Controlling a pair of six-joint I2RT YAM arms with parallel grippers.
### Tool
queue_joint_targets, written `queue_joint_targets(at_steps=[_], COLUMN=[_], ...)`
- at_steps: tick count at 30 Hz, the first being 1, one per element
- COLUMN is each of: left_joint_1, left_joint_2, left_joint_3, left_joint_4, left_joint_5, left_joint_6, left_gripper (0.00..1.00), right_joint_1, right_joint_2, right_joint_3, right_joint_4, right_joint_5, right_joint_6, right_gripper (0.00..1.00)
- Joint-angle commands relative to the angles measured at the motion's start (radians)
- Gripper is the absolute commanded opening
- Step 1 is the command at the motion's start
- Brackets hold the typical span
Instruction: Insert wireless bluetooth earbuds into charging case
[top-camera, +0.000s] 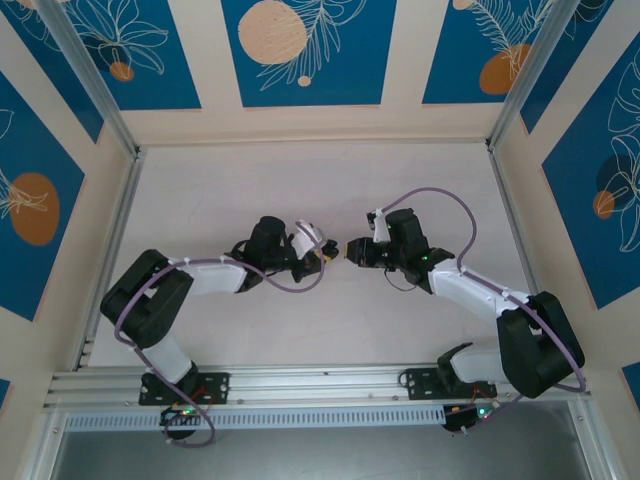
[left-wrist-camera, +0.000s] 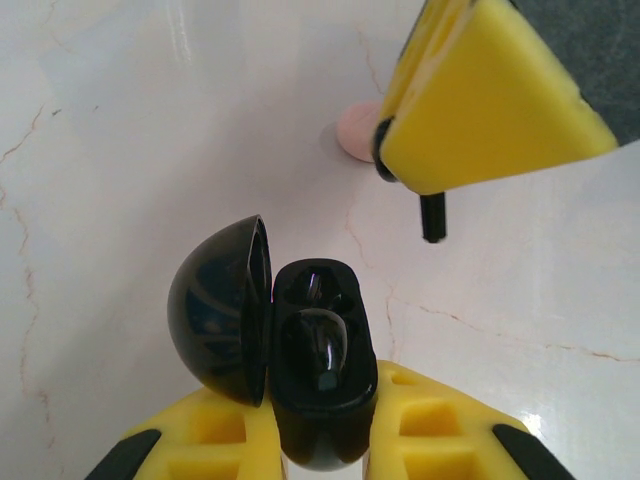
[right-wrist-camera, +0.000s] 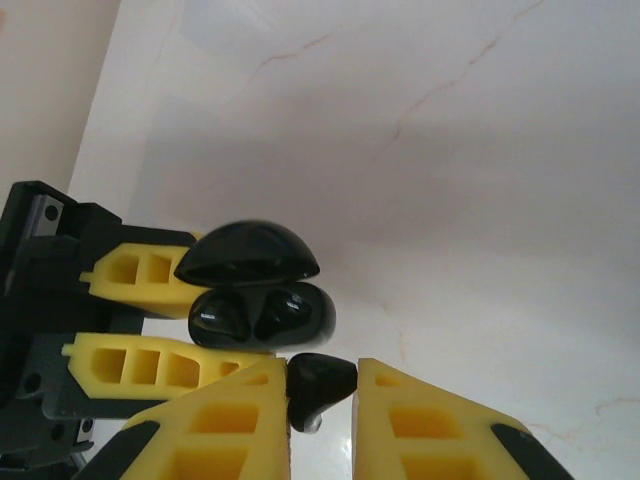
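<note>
White, faintly veined tabletop (top-camera: 300, 190) is enclosed by cream walls (top-camera: 400, 60) decorated with blue panels. Above its middle the two arms are seen almost tip to tip. The charging case (left-wrist-camera: 322, 400) is clamped by its body between the yellow fingers of the left gripper (left-wrist-camera: 318, 440), and its domed lid (left-wrist-camera: 215, 320) is seen hinged open to one side. Two glossy wells are shown inside; whether a bud is already seated in either cannot be told. One black earbud (right-wrist-camera: 320, 385) is pinched in a narrow grip between the pads of the right gripper (right-wrist-camera: 322, 372), its short stem seen protruding beyond the fingers. The earbud is held just beside the open case, apart from it and not yet inserted. A pale pink object (left-wrist-camera: 352, 135) is seen on the table, partly hidden behind a finger of the right gripper.
</note>
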Motion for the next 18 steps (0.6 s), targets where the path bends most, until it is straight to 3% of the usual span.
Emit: queue_joint_targets(at_steps=[1, 18], left_joint_1=[0.003, 0.002], left_joint_2=[0.008, -0.008], left_joint_3=[-0.016, -0.030], left_joint_4=[0.046, 0.077], left_joint_5=[0.049, 0.058], left_joint_6=[-0.018, -0.040], left_gripper=[0.10, 0.10], right_joint_1=[0.016, 0.052], right_joint_2=[-0.010, 0.046], right_joint_3=[0.012, 0.047], right_joint_4=[0.045, 0.097], right_joint_5=[0.028, 0.032], right_joint_6=[-0.028, -0.034], right_gripper=[0.18, 0.18])
